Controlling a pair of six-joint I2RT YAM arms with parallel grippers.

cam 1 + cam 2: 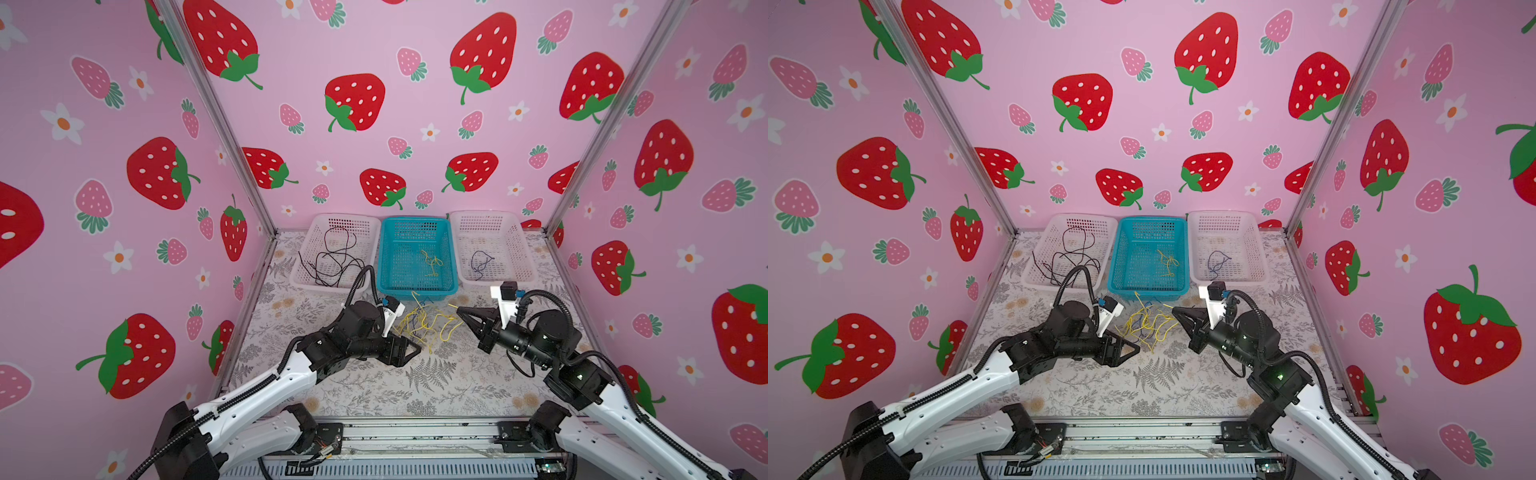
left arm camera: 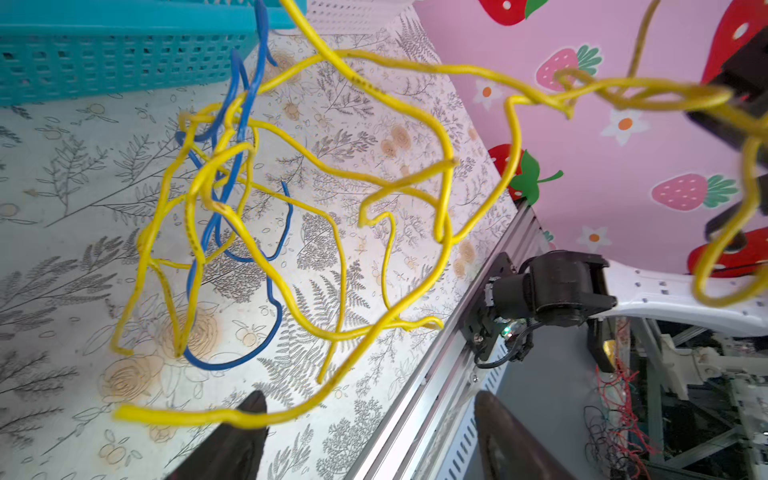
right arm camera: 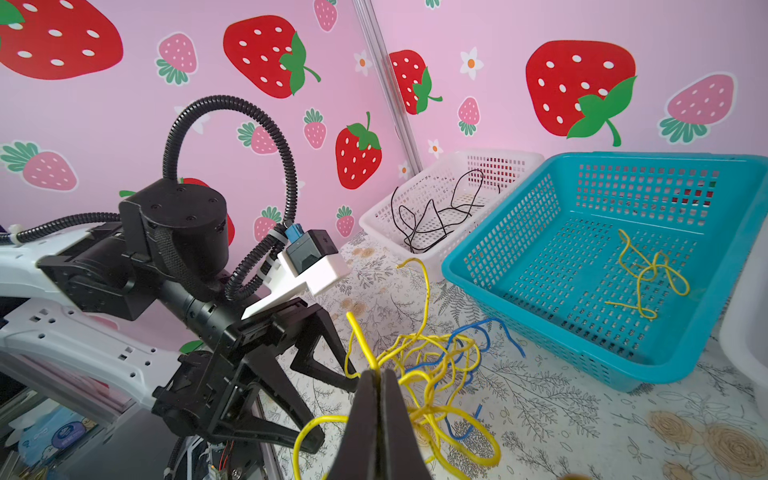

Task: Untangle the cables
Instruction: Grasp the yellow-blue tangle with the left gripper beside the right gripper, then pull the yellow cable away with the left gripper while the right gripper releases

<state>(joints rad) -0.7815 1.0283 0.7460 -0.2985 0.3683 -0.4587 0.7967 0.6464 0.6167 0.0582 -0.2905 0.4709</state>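
1. A tangle of thin yellow and blue cables (image 1: 424,326) (image 1: 1147,326) sits mid-table in both top views, just in front of the middle basket and between the two grippers. In the left wrist view the tangle (image 2: 266,199) fills the frame, with blue strands knotted among the yellow. How much of it rests on the table cannot be told.
2. The black right gripper (image 1: 460,308) (image 1: 1175,309) has its jaws pressed together on one yellow strand at the tangle's edge. Seen from the right wrist, the right gripper (image 3: 376,376) pinches that strand at its tips, and the rest of the knot spills beyond.
3. The black left gripper (image 1: 415,351) (image 1: 1133,351) faces the tangle from the opposite side, its jaws spread wide and holding nothing. In the left wrist view a yellow strand crosses in front of one of its fingertips (image 2: 241,449). Whether the two touch cannot be told.
4. Three perforated plastic baskets stand in a row at the back wall.
   - The left white plastic basket (image 1: 345,216) holds looping black cables (image 1: 336,262).
   - The teal plastic basket (image 1: 385,257) in the middle holds a short yellow cable (image 1: 432,264).
   - The right white plastic basket (image 1: 524,255) holds a single dark cable (image 1: 480,262).
5. A grey fern-and-flower printed sheet (image 1: 415,386) covers the table, and pink strawberry-print walls (image 1: 415,62) enclose it.
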